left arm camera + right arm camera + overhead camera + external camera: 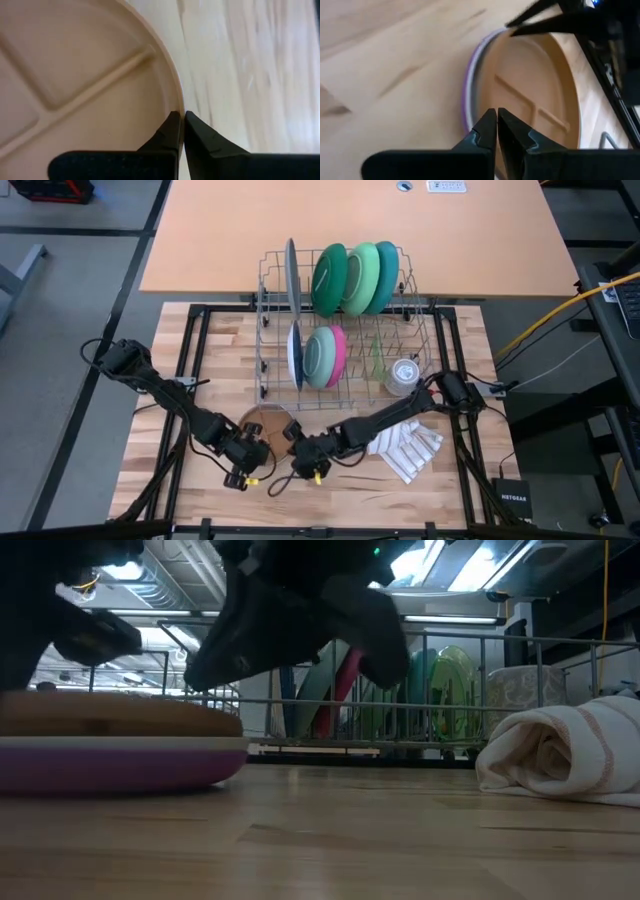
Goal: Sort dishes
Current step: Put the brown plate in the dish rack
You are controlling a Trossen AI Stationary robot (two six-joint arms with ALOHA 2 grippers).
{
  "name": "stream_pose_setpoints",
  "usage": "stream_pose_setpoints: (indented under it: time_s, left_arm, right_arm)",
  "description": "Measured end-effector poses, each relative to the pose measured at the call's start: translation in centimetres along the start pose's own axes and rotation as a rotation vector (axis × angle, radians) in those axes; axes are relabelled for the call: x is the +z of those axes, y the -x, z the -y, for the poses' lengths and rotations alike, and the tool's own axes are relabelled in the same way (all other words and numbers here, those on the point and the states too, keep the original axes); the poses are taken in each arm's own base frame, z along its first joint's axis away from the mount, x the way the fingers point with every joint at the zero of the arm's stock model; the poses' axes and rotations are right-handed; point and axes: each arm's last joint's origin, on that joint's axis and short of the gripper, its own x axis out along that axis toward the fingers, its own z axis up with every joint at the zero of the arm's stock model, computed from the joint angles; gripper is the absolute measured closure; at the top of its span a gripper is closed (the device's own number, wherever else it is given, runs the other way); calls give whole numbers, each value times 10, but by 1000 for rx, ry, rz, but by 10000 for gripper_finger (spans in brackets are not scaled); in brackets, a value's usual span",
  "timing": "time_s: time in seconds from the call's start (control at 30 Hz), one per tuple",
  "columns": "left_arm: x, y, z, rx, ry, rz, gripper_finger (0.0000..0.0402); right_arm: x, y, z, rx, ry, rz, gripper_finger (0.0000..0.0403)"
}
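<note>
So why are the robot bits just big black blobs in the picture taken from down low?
In the low view the arms hang close in front of bright ceiling lights, so they show only as dark outlines. In the left wrist view the wooden table looks smeared, while the brown plate rim stays sharper.

I see the dish rack (345, 320) at the table's far centre, plates standing in it. Near and left of it, a divided plate (262, 423) lies on a stack. A folded cloth (405, 448) lies right of that stack, near the rack.
</note>
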Motion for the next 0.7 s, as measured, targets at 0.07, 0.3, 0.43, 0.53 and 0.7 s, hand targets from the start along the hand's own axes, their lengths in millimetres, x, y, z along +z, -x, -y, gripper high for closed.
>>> stream_pose_setpoints:
  time_s: [0.07,0.3,0.43,0.53,0.7]
  left_arm:
    - [2,2,3,-7,22,13,400]
    - [8,10,15,-38,43,42,400]
    - [12,15,22,-58,60,62,401]
    - [12,17,27,-67,60,66,401]
    - [9,19,34,-82,33,68,401]
  right_arm:
    - [4,2,-5,2,10,5,381]
    - [15,6,-18,-6,34,11,381]
    - [16,6,-19,-12,-46,7,381]
    - [17,6,-17,-28,-144,25,381]
    - [27,7,-11,-59,-305,138,381]
